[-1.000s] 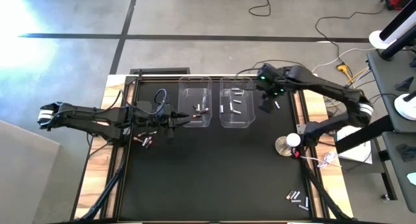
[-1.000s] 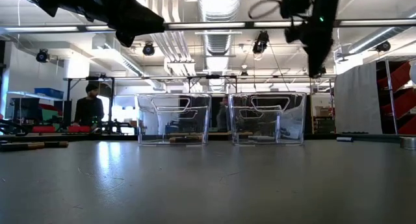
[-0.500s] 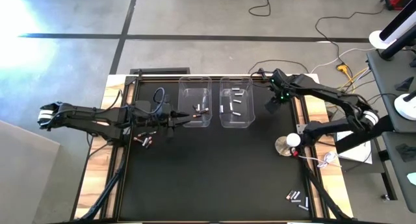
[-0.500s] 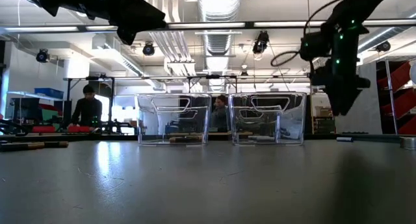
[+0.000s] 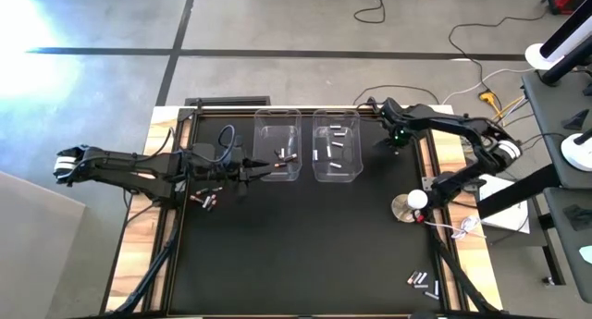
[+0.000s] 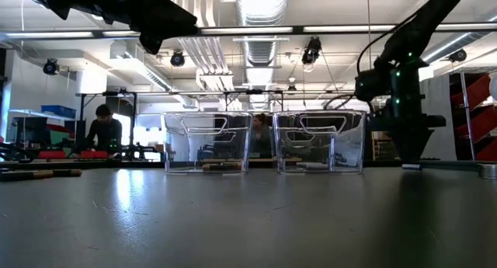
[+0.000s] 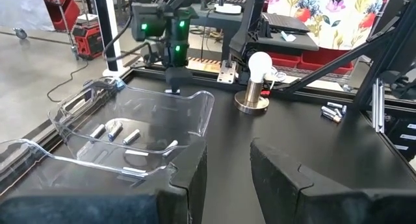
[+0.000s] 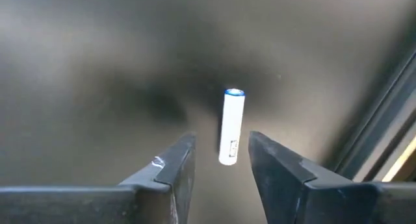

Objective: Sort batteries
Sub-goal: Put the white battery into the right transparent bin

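**Right gripper dropping onto a stray battery beside the right bin**

Starting closest in, on the right wrist camera, we are seeing the right gripper (image 8: 221, 160) poised straight over 1 silvery-white battery (image 8: 231, 126) lying on the black mat. The 2 fingers are standing partly open on either side of its lower end, and nothing is gripped yet. A second ago this arm was hanging high by the right bin (image 5: 337, 145); now it is sitting low at the table's far right, just beyond that bin, so we are reading this as the start of a new pick, with the fingers narrowing as they descend.

Moving outward, the right bin is already holding several pale batteries, while the left bin (image 5: 277, 145) is holding a few, at least 1 of them dark with red marks.

The left gripper (image 7: 227, 178) is waiting unchanged at the left bin's near wall, fingers slightly apart and empty, as far as we can tell.

Farther off, we are counting more unsorted batteries: a dark cluster (image 5: 205, 199) by the left arm and a small group (image 5: 422, 282) at the near right corner. Plenty of sorting is remaining.
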You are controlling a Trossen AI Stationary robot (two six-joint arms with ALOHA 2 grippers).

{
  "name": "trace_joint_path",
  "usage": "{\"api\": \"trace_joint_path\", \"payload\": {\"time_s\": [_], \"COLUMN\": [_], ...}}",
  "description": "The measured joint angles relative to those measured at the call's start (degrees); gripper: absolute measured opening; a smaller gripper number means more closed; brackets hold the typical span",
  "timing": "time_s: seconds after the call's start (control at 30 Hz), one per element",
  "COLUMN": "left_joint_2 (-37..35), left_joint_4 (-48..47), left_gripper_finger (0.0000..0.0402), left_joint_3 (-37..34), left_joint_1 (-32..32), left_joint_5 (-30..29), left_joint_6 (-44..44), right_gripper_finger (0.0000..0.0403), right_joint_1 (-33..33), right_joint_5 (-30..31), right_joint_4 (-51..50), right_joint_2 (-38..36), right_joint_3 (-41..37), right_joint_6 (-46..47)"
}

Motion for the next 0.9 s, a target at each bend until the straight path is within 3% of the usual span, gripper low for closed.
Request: {"api": "trace_joint_path", "payload": {"time_s": [0.6,0.9], "left_joint_2": [0.0,0.0], "left_joint_4": [-0.1,-0.1], "left_gripper_finger": [0.0099,0.0099], "left_joint_3": [0.0,0.0], "left_joint_1": [0.0,0.0], "left_joint_5": [0.1,2.3], "left_joint_6": [0.0,0.0], "right_gripper_finger": [0.0088,0.0096], "right_joint_1": [-0.4,0.3], "right_joint_5": [0.5,0.5], "right_joint_4": [1.4,1.3], "right_joint_2": [1.9,2.0], "right_joint_3": [0.4,-0.2], "right_joint_6": [4.4,6.8]}}
